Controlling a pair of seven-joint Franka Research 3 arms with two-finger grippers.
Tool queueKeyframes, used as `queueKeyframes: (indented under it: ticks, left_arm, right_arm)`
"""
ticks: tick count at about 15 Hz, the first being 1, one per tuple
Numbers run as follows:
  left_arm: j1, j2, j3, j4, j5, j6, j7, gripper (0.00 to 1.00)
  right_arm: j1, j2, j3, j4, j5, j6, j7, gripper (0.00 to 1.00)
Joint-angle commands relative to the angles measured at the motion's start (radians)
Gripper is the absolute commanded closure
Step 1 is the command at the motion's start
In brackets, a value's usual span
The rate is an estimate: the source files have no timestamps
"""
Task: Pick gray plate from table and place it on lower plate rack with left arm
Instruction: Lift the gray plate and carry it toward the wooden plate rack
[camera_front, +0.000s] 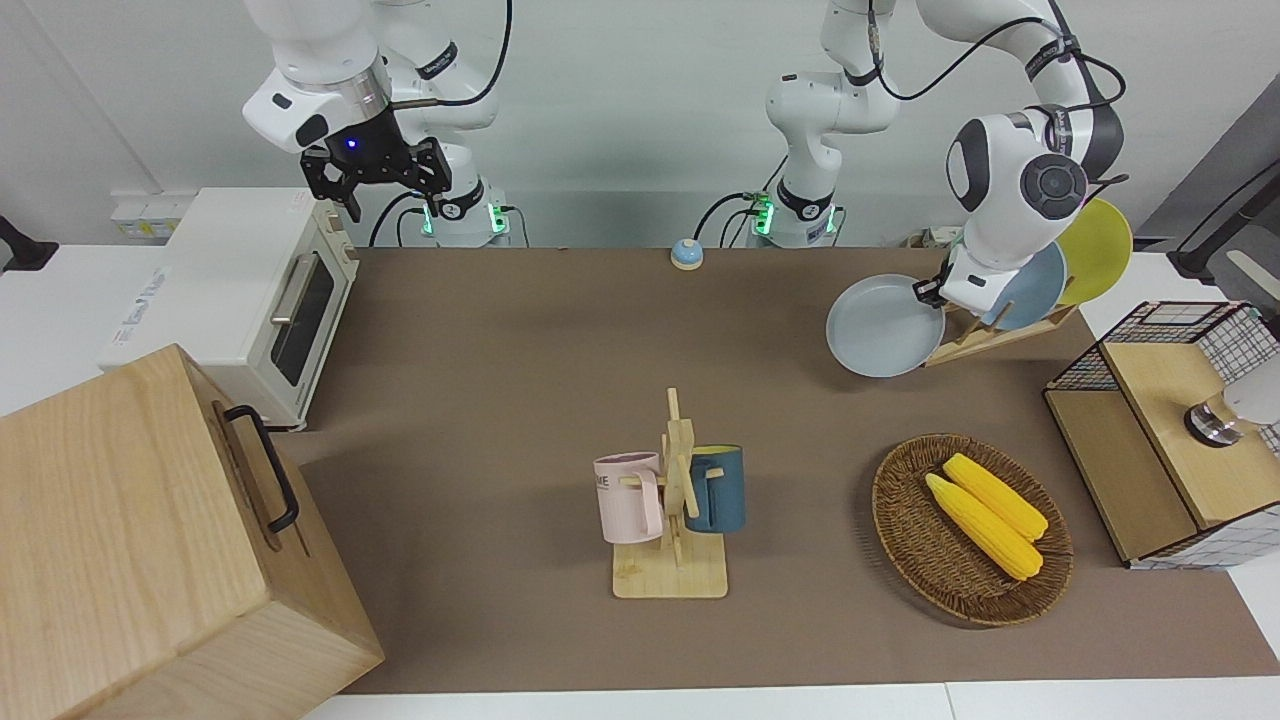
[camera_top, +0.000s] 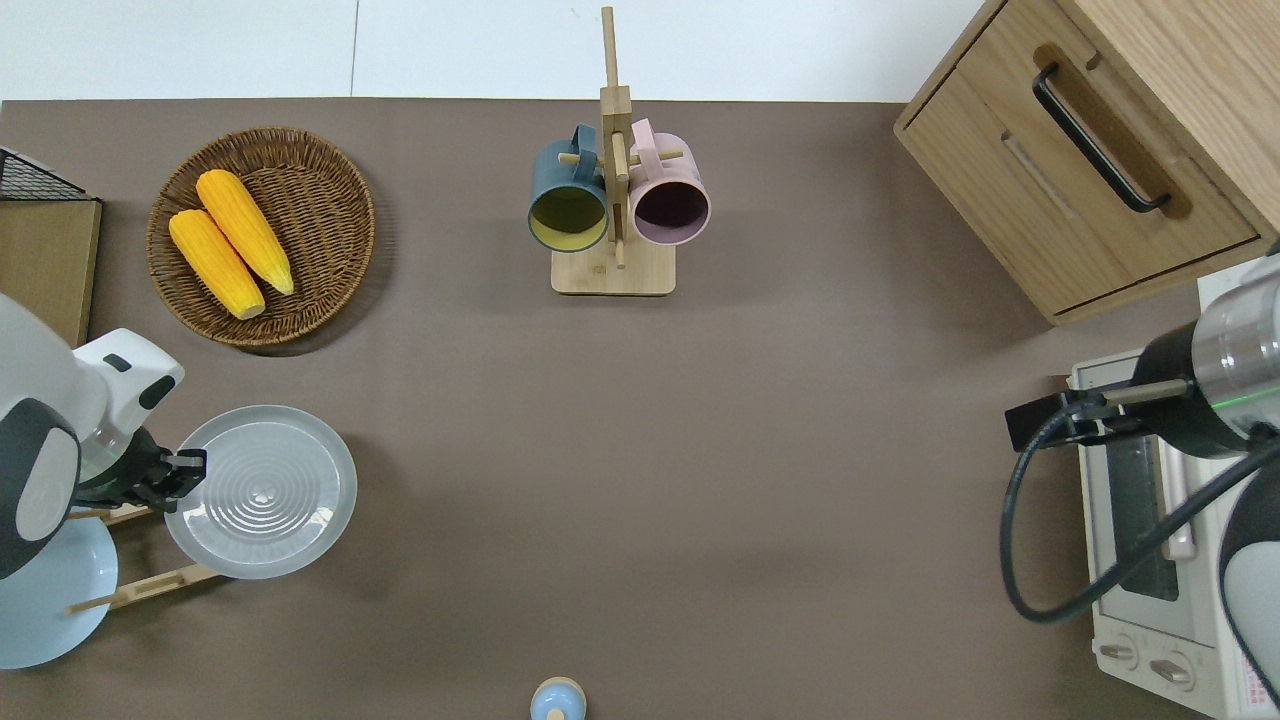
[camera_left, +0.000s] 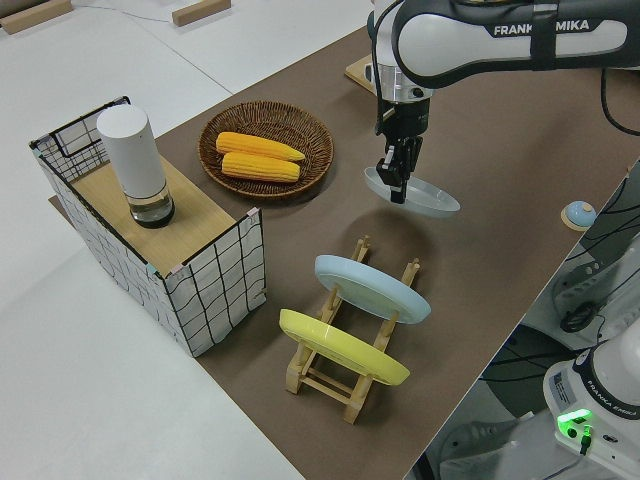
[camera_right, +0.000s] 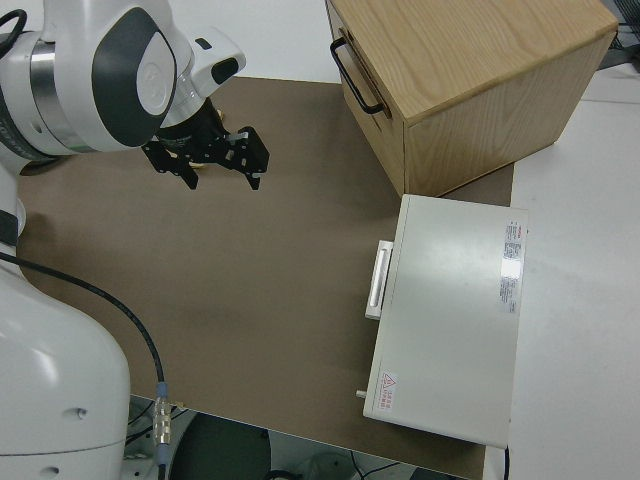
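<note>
My left gripper is shut on the rim of the gray plate and holds it in the air, slightly tilted, over the table at the open end of the lower plate rack. The plate and gripper also show in the front view, and in the left side view the gripper holds the plate. The rack carries a sky-blue plate and a yellow plate. My right gripper is parked and open.
A mug stand with two mugs stands mid-table. A wicker basket with two corn cobs sits near a wire crate. A toaster oven and a wooden drawer cabinet stand at the right arm's end. A small bell sits near the robots.
</note>
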Motion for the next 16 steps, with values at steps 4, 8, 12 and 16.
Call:
queueKeyframes:
  ticks: [4,8,12,16]
  left_arm:
    - [-0.026,-0.008,-0.031,0.069,0.266,-0.197,-0.081,1.00]
    - [-0.027,-0.003,-0.068,0.063,0.387,-0.260,-0.218,1.00]
    - [-0.029,0.011,-0.072,0.052,0.502,-0.292,-0.271,1.00]
    - [-0.035,0.012,-0.079,0.027,0.553,-0.303,-0.314,1.00]
  right_arm:
    - [-0.015,-0.005,0.007,0.006,0.004,-0.015,-0.003,0.011]
    - [-0.015,-0.005,0.007,0.006,0.004,-0.015,-0.003,0.013]
    - [-0.015,-0.005,0.007,0.006,0.002,-0.015,-0.003,0.013]
    - [-0.013,-0.005,0.007,0.006,0.004,-0.015,-0.003,0.013]
